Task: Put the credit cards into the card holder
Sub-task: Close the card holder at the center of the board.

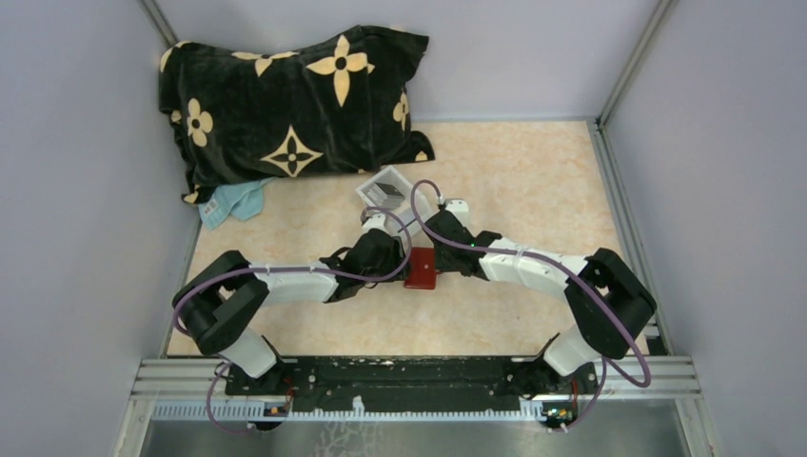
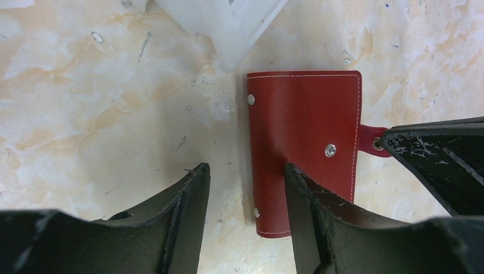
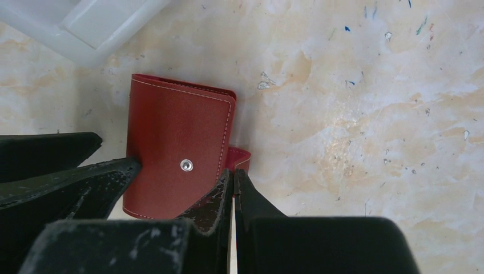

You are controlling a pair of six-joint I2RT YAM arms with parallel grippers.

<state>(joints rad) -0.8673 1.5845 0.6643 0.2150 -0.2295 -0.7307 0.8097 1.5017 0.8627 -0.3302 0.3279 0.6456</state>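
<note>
The worktop (image 1: 533,190) is lit brightly and evenly from above, and only soft shadows are cast beneath the arms (image 1: 305,283). In the left wrist view a diffuse shadow is thrown beside the card holder (image 2: 302,131). The left pincer (image 2: 245,171) and right pincer (image 3: 232,174) are rendered dark and slightly blurred close to the lens.

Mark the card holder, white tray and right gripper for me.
card holder (image 2: 302,125): left wrist view, middle of its red outer face.
white tray (image 2: 228,34): left wrist view, its corner wall.
right gripper (image 3: 232,174): right wrist view, between its closed fingertips.
</note>
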